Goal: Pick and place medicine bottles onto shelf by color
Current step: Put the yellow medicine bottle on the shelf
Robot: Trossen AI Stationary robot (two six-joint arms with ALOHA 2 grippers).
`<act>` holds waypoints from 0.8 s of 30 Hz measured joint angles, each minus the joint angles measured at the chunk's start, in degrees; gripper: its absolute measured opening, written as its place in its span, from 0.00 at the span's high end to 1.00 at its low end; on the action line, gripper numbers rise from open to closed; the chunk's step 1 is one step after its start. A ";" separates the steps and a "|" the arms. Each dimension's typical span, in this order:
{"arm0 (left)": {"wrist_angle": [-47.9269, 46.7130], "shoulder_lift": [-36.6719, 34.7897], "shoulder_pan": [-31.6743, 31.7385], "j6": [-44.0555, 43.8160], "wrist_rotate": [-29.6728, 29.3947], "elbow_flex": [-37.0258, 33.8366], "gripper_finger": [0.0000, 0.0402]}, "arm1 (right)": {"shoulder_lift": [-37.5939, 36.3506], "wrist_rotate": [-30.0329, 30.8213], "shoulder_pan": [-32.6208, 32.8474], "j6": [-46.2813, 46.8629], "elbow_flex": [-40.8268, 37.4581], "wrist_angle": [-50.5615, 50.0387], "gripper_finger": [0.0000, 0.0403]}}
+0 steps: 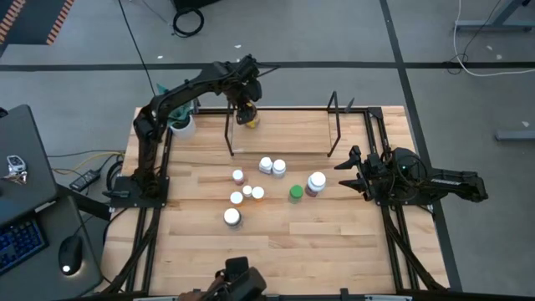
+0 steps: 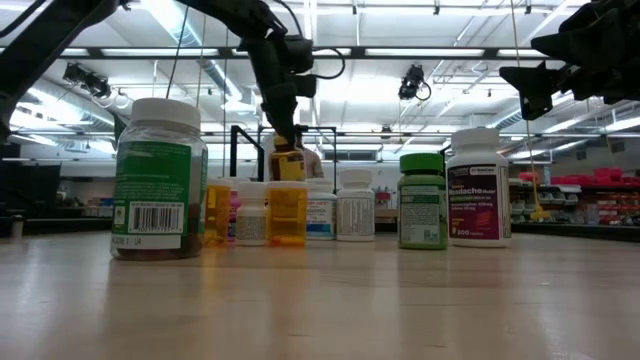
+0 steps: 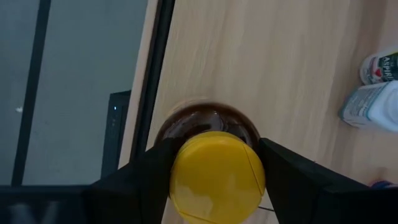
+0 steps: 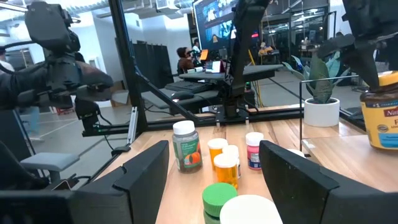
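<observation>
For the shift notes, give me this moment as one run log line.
left gripper: shut on yellow-capped amber bottle, at shelf | right gripper: open, empty, waiting beside table's right edge

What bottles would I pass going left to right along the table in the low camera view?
Large green-labelled jar with a white cap → clear orange bottle → small white bottle with a white cap → green bottle with a green cap → white bottle with a maroon label.

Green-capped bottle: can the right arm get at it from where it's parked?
Probably yes. The right gripper waits open beside the cluster, and the green-capped bottle sits on its near edge; only the white-capped bottle beside it crowds the approach.
</observation>
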 joint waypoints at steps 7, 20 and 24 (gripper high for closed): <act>-0.19 0.59 0.04 0.35 -0.42 0.02 0.43 | -0.02 0.02 0.00 0.00 0.00 -0.02 0.36; 0.33 0.74 -0.44 1.92 -4.06 0.02 0.24 | 0.00 0.00 0.00 0.00 0.00 0.00 0.36; 0.53 0.74 -0.40 2.70 -6.17 0.02 0.22 | -0.02 0.01 0.00 0.00 0.00 -0.02 0.36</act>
